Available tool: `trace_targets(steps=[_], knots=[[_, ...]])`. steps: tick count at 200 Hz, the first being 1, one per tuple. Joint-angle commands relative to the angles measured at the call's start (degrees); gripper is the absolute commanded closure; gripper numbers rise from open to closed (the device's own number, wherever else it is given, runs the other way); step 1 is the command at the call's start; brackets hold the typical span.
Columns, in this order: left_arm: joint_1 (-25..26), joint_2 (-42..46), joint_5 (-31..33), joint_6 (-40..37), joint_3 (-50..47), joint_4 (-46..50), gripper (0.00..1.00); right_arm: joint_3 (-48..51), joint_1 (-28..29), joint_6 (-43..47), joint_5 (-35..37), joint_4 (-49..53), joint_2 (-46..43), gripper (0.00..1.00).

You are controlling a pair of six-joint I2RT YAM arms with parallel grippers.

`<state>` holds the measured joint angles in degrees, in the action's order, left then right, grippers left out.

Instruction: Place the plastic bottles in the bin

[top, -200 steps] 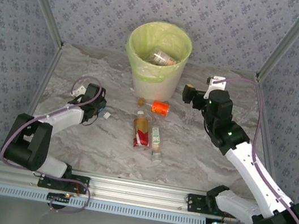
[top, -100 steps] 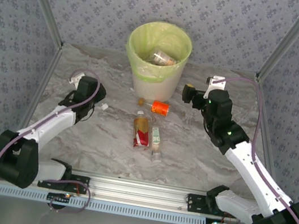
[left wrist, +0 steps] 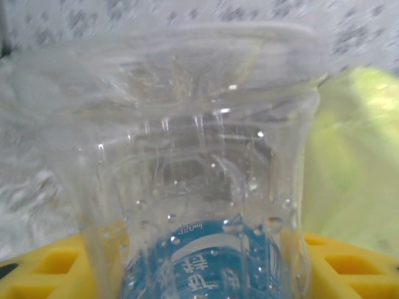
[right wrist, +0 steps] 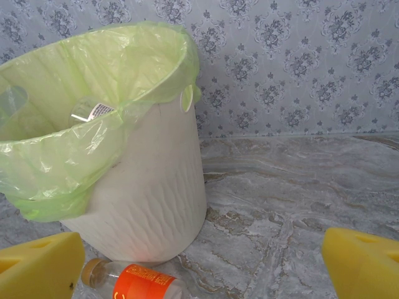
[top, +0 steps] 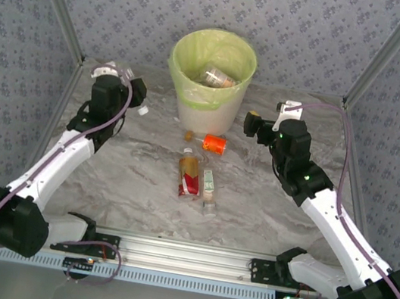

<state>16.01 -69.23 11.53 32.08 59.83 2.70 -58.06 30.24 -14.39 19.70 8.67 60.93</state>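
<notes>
Marbled grey table (top: 139,193), floral wallpaper (top: 297,28). Left gripper (top: 129,88) pinches clear bottle (left wrist: 199,187), seemingly blue-labelled; right gripper (top: 252,124) spread.

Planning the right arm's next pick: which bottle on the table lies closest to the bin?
The orange-labelled bottle, at the bin's foot; the red-labelled bottle and pale bottle lie nearer the arms.

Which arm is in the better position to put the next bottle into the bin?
Left. The left gripper holds a clear bottle with a blue label, raised beside the bin. The right gripper is open and empty; the orange-label bottle lies on the table near it.
</notes>
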Motion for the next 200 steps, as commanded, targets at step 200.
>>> trace_targets(steps=[200], knots=[[4.85,-46.74,-23.23,-26.32,78.17,29.35,0.59,1.97,-0.1,-1.65,2.53,3.8,-5.13,0.0]])
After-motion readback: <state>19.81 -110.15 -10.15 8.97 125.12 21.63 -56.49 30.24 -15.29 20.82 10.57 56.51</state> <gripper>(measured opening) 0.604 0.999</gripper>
